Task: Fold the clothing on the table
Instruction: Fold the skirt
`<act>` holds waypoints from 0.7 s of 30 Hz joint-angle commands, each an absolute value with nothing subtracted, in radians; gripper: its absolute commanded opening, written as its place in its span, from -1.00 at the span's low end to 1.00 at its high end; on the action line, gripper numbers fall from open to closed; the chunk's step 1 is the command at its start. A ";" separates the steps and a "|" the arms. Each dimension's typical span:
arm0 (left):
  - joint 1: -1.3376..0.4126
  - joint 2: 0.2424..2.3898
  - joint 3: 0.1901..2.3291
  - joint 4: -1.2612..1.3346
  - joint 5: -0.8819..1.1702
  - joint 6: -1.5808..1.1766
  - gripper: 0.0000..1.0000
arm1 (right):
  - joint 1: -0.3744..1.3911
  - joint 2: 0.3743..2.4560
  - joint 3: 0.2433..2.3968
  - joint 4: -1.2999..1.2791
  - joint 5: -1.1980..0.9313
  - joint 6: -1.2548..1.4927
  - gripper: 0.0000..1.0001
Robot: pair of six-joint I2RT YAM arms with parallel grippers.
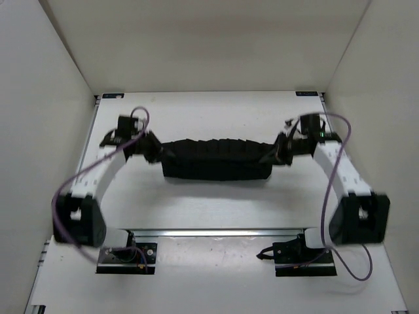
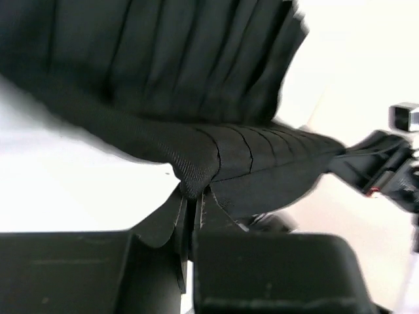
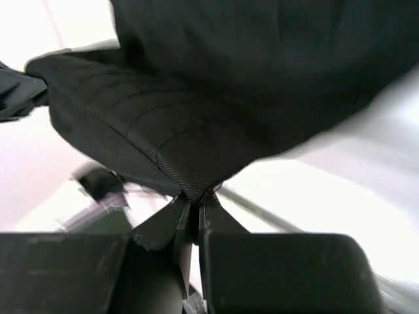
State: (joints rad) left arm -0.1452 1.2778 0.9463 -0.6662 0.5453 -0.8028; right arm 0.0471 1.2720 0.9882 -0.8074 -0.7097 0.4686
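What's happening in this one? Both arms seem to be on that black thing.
Both arms are holding one black pleated garment by its ends. The left fingers are shut on one corner and the right fingers on the opposite corner. The fabric is stretched between them in a long band over the white table. No finished fold has been laid down yet.

The white table (image 1: 216,203) (metal-railed edges) bears two black arm bases (image 1: 127,256) at its near edge.
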 commanded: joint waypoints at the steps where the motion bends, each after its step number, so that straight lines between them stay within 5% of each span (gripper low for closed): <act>1: -0.069 1.586 1.203 -0.529 0.634 -0.825 -0.89 | 0.002 1.599 1.280 -0.707 -0.741 0.439 -1.00; 2: -0.063 1.711 1.321 -0.537 0.629 -0.837 -0.58 | -0.024 1.662 1.351 -0.721 -0.738 0.443 -1.00; 3: -0.055 1.773 1.375 -0.549 0.652 -0.841 -0.31 | -0.025 1.777 1.491 -0.736 -0.726 0.439 -0.75; 6: -0.046 2.004 1.552 -0.446 0.782 -0.941 -0.18 | -0.011 2.070 1.914 -0.935 -0.597 0.378 0.02; 8: -0.038 2.052 1.516 -0.280 0.811 -1.037 -0.01 | -0.008 2.178 2.086 -1.003 -0.551 0.364 0.23; 12: -0.029 1.997 1.370 -0.123 0.818 -1.123 0.00 | -0.006 2.129 2.050 -0.988 -0.407 0.364 0.24; 13: -0.025 1.968 1.339 -0.086 0.798 -1.132 0.17 | -0.006 2.087 1.978 -0.962 -0.390 0.361 0.24; 18: 0.039 1.882 1.097 0.257 0.909 -1.290 0.15 | -0.011 1.848 1.555 -0.769 -0.377 0.413 0.24; 21: 0.066 1.813 1.020 0.150 0.896 -1.196 0.17 | -0.009 1.737 1.343 -0.623 -0.394 0.485 0.27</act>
